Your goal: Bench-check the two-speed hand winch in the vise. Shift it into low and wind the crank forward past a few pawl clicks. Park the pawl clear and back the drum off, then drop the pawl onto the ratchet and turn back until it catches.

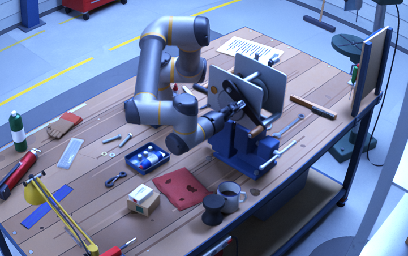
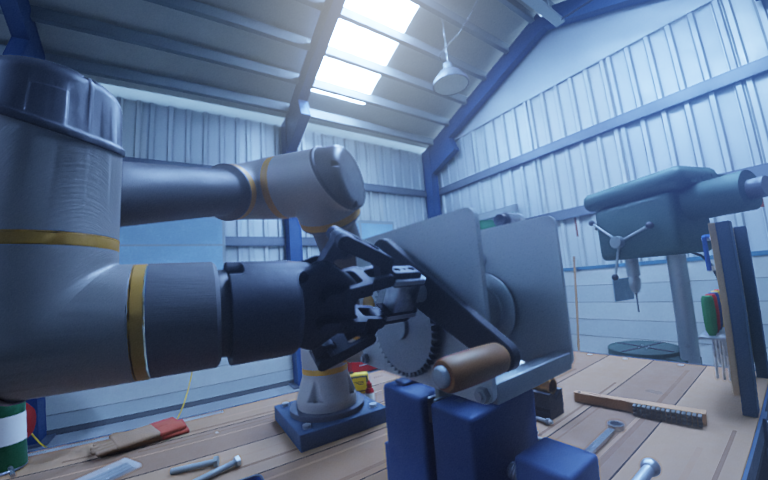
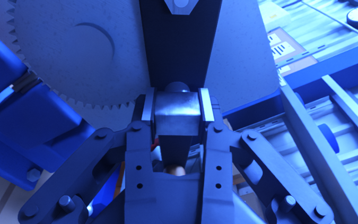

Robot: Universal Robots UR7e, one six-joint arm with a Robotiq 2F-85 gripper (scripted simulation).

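Note:
The hand winch (image 1: 253, 86) sits clamped in a blue vise (image 1: 246, 148) at the middle of the bench. It has two grey side plates and a toothed ratchet wheel (image 2: 406, 342) on the near plate. A black crank arm (image 1: 242, 102) slants down across that plate to a wooden handle (image 1: 256, 131) just above the vise jaws. A steel block (image 3: 177, 112) sits on the crank arm partway along it. My gripper (image 3: 177, 107) reaches in level from the left. It is closed on that block of the crank arm.
A blue parts tray (image 1: 147, 157) lies left of the vise. A red rag (image 1: 181, 188), a mug (image 1: 230, 195) and a black spool (image 1: 213, 209) lie in front. A wrench (image 1: 288, 126) and a wire brush (image 1: 313, 106) lie to the right. A board (image 1: 370, 70) stands at the bench's right edge.

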